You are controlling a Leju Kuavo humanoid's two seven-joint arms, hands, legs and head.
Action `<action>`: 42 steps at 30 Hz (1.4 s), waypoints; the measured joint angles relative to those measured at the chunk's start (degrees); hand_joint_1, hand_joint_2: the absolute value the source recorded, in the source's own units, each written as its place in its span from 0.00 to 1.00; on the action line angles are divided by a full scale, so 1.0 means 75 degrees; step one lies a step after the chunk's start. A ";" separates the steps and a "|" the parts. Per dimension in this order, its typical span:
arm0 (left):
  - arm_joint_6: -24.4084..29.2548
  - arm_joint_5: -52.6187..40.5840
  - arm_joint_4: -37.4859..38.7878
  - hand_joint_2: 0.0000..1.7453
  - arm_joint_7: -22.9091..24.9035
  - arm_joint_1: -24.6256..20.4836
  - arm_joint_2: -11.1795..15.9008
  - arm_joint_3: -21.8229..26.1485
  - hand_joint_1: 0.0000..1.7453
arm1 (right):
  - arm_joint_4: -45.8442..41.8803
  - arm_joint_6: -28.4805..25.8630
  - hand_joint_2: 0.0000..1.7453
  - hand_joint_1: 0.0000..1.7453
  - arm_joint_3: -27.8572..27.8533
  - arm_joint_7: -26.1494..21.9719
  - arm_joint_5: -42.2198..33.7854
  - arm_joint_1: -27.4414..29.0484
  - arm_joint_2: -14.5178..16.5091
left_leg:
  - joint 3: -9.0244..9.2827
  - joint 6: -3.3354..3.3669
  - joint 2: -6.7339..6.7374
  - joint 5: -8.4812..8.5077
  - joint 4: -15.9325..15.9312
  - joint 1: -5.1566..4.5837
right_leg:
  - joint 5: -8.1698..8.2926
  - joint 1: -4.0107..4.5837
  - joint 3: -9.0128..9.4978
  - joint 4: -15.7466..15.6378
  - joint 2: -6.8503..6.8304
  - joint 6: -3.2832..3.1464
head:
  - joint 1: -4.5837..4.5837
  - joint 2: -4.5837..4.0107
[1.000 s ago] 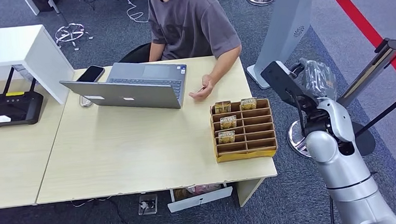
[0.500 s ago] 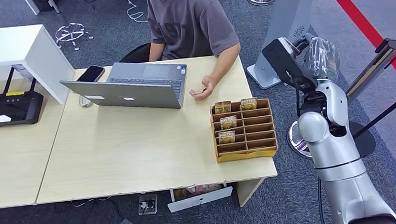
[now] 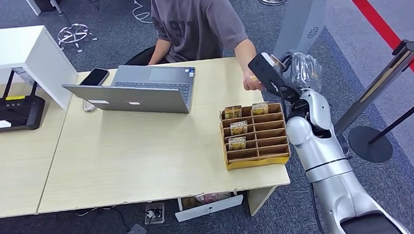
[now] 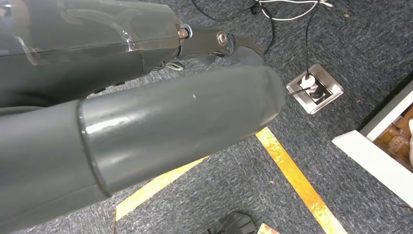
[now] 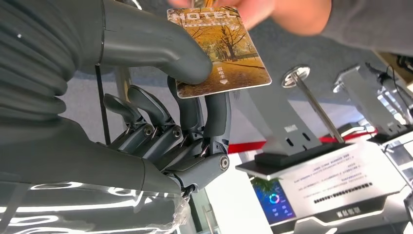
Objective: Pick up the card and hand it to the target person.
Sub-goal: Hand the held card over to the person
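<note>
While the right hand (image 5: 160, 112) pinches the hotel key card (image 5: 219, 46) between thumb and fingers, the person's hand (image 5: 272, 12) already touches the card's far edge, beyond the table (image 3: 142, 153) corner. Pickup looks done and the handover is nearly complete; what remains, I judge, is letting go. The left hand (image 4: 146, 117) hangs over the carpet, open and empty.
</note>
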 joint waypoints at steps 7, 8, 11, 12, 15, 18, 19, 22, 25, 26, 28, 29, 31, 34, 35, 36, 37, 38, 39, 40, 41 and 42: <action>0.0026 0.0044 0.0000 0.00 0.0001 -0.0013 -0.0025 -0.0060 0.00 | 0.0537 -0.0178 1.00 0.79 0.0074 -0.0145 -0.0066 -0.0088 0.0275 | 0.0002 0.0000 0.0000 0.0000 0.0000 0.0000 | 0.0000 0.0000 0.0000 0.0000 0.0000 0.0000 | 0.0000 0.0000; 0.0036 0.0050 0.0000 0.00 0.0001 -0.0014 -0.0031 -0.0071 0.00 | 0.0585 -0.0208 1.00 0.70 0.0083 -0.0166 -0.0085 -0.0095 0.0307 | 0.0002 0.0000 0.0000 0.0000 0.0000 0.0000 | 0.0000 0.0000 0.0000 0.0000 0.0000 0.0000 | 0.0000 0.0000; 0.0060 0.0071 0.0000 0.00 0.0006 -0.0014 -0.0039 -0.0084 0.00 | 0.0687 -0.0242 1.00 0.28 0.0108 -0.0211 -0.0117 -0.0122 0.0385 | 0.0002 0.0000 -0.0001 0.0000 0.0000 0.0000 | 0.0000 0.0000 0.0000 0.0000 0.0000 0.0000 | 0.0000 0.0000; 0.0066 0.0079 0.0000 0.00 0.0007 -0.0014 -0.0039 -0.0086 0.00 | 0.0718 -0.0241 1.00 0.14 0.0119 -0.0218 -0.0118 -0.0132 0.0404 | 0.0002 0.0000 -0.0001 0.0000 0.0000 0.0000 | 0.0000 0.0000 0.0000 0.0000 0.0000 0.0000 | 0.0000 0.0000; 0.0077 0.0100 0.0000 0.00 0.0010 -0.0013 -0.0042 -0.0099 0.00 | 0.0797 -0.0221 1.00 0.00 0.0141 -0.0242 -0.0122 -0.0140 0.0447 | 0.0002 0.0000 -0.0001 0.0000 0.0000 0.0000 | 0.0000 0.0000 0.0000 0.0000 0.0000 0.0000 | 0.0000 0.0000; 0.0103 0.0168 0.0000 0.00 0.0006 -0.0013 -0.0042 -0.0121 0.00 | 0.0861 -0.0157 1.00 0.00 0.0151 -0.0317 -0.0223 -0.0129 0.0470 | 0.0002 0.0000 -0.0001 0.0000 0.0000 0.0000 | 0.0000 0.0000 -0.0001 0.0000 0.0000 0.0000 | 0.0000 0.0000; 0.0118 0.0197 0.0000 0.00 0.0004 -0.0012 -0.0042 -0.0124 0.00 | 0.0872 -0.0146 1.00 0.00 0.0151 -0.0339 -0.0273 -0.0114 0.0473 | 0.0003 0.0000 -0.0001 0.0000 0.0000 0.0000 | 0.0000 0.0000 -0.0001 -0.0001 0.0000 0.0000 | 0.0000 0.0000; 0.0172 0.0253 0.0000 0.00 -0.0003 -0.0003 -0.0042 -0.0125 0.00 | 0.0867 -0.0154 1.00 0.00 0.0149 -0.0354 -0.0372 -0.0007 0.0471 | 0.0004 0.0000 -0.0001 0.0000 0.0001 0.0000 | 0.0000 0.0000 -0.0001 -0.0001 0.0000 0.0000 | 0.0000 0.0000; 0.0233 0.0308 0.0000 0.00 -0.0020 0.0023 -0.0042 -0.0127 0.00 | 0.0739 -0.0160 1.00 0.00 0.0149 -0.0371 -0.0452 0.0216 0.0468 | 0.0005 0.0000 0.0000 0.0000 0.0001 0.0000 | 0.0000 0.0000 -0.0001 -0.0001 0.0000 0.0000 | 0.0001 0.0000; 0.0252 0.0331 0.0000 0.00 -0.0025 0.0038 -0.0042 -0.0127 0.00 | 0.0644 -0.0161 1.00 0.00 0.0149 -0.0374 -0.0486 0.0309 0.0468 | 0.0005 0.0000 0.0000 0.0000 0.0001 0.0000 | 0.0000 0.0000 -0.0001 -0.0001 0.0000 0.0000 | 0.0001 0.0000; 0.0289 0.0374 0.0000 0.00 -0.0035 0.0074 -0.0042 -0.0127 0.00 | 0.0409 -0.0167 1.00 0.00 0.0149 -0.0375 -0.0589 0.0498 0.0468 | 0.0005 0.0000 0.0001 0.0000 0.0001 0.0000 | 0.0000 0.0000 -0.0002 -0.0001 0.0001 0.0000 | 0.0000 0.0000; 0.0310 0.0399 0.0000 0.00 -0.0047 0.0093 -0.0042 -0.0127 0.00 | 0.0279 -0.0173 1.00 0.00 0.0149 -0.0375 -0.0650 0.0589 0.0468 | 0.0005 0.0000 0.0001 0.0000 0.0001 0.0000 | 0.0000 0.0000 -0.0003 -0.0001 0.0001 0.0000 | 0.0000 0.0000; 0.0347 0.0436 0.0000 0.00 -0.0076 0.0124 -0.0041 -0.0127 0.00 | 0.0025 -0.0183 1.00 0.00 0.0149 -0.0376 -0.0755 0.0749 0.0468 | 0.0004 0.0000 0.0001 0.0000 0.0000 0.0000 | 0.0000 0.0000 -0.0003 -0.0001 0.0001 0.0000 | 0.0000 0.0000; 0.0358 0.0456 0.0000 0.00 -0.0095 0.0151 -0.0040 -0.0127 0.00 | -0.0288 -0.0186 1.00 0.00 0.0149 -0.0380 -0.0805 0.0902 0.0468 | 0.0005 0.0000 0.0001 0.0000 0.0000 0.0000 | 0.0000 0.0000 -0.0003 -0.0001 0.0001 0.0000 | 0.0000 0.0000; 0.0358 0.0459 0.0000 0.00 -0.0098 0.0158 -0.0040 -0.0127 0.00 | -0.0374 -0.0189 1.00 0.00 0.0149 -0.0385 -0.0812 0.0935 0.0468 | 0.0005 0.0000 0.0001 0.0000 0.0000 0.0000 | 0.0000 0.0000 -0.0002 -0.0001 0.0001 0.0000 | 0.0000 0.0000; 0.0360 0.0462 0.0000 0.00 -0.0101 0.0164 -0.0040 -0.0127 0.00 | -0.0455 -0.0200 1.00 0.00 0.0149 -0.0398 -0.0827 0.0966 0.0468 | 0.0006 0.0000 0.0001 0.0000 0.0000 0.0000 | 0.0000 0.0000 -0.0002 -0.0001 0.0001 0.0000 | 0.0000 0.0000; 0.0366 0.0468 0.0001 0.00 -0.0101 0.0171 -0.0039 -0.0127 0.00 | -0.0536 -0.0226 1.00 0.00 0.0149 -0.0421 -0.0855 0.0998 0.0467 | 0.0006 0.0000 0.0001 0.0000 0.0000 0.0000 | 0.0000 0.0000 -0.0002 -0.0001 0.0001 0.0000 | 0.0000 0.0000; 0.0377 0.0482 0.0001 0.00 -0.0102 0.0178 -0.0040 -0.0127 0.00 | -0.0619 -0.0278 1.00 0.00 0.0148 -0.0455 -0.0902 0.1035 0.0465 | 0.0008 0.0000 0.0001 0.0000 0.0001 0.0000 | 0.0000 0.0000 -0.0002 -0.0001 0.0001 0.0000 | 0.0000 0.0000; 0.0396 0.0505 0.0002 0.00 -0.0102 0.0189 -0.0040 -0.0127 0.00 | -0.0726 -0.0372 1.00 0.00 0.0145 -0.0501 -0.0977 0.1088 0.0463 | 0.0009 0.0000 0.0001 0.0000 0.0001 0.0000 | 0.0000 0.0000 -0.0001 -0.0001 0.0002 0.0000 | 0.0000 0.0000; 0.0428 0.0536 0.0003 0.00 -0.0102 0.0206 -0.0042 -0.0127 0.00 | -0.0863 -0.0507 1.00 0.00 0.0140 -0.0552 -0.1083 0.1163 0.0460 | 0.0010 0.0000 0.0001 0.0000 0.0001 0.0000 | 0.0000 0.0000 -0.0001 -0.0002 0.0002 0.0000 | 0.0000 0.0000; 0.0473 0.0573 0.0004 0.00 -0.0103 0.0230 -0.0048 -0.0127 0.00 | -0.1043 -0.0672 1.00 0.00 0.0131 -0.0603 -0.1232 0.1272 0.0458 | 0.0011 0.0000 0.0001 0.0000 0.0002 0.0000 | 0.0000 0.0000 -0.0001 -0.0002 0.0002 0.0000 | 0.0000 0.0000; 0.0524 0.0605 0.0004 0.00 -0.0104 0.0261 -0.0057 -0.0127 0.00 | -0.1257 -0.0838 1.00 0.00 0.0118 -0.0650 -0.1403 0.1413 0.0456 | 0.0011 -0.0001 0.0001 -0.0001 0.0002 0.0000 | -0.0001 0.0000 -0.0002 -0.0002 0.0003 0.0000 | 0.0000 0.0000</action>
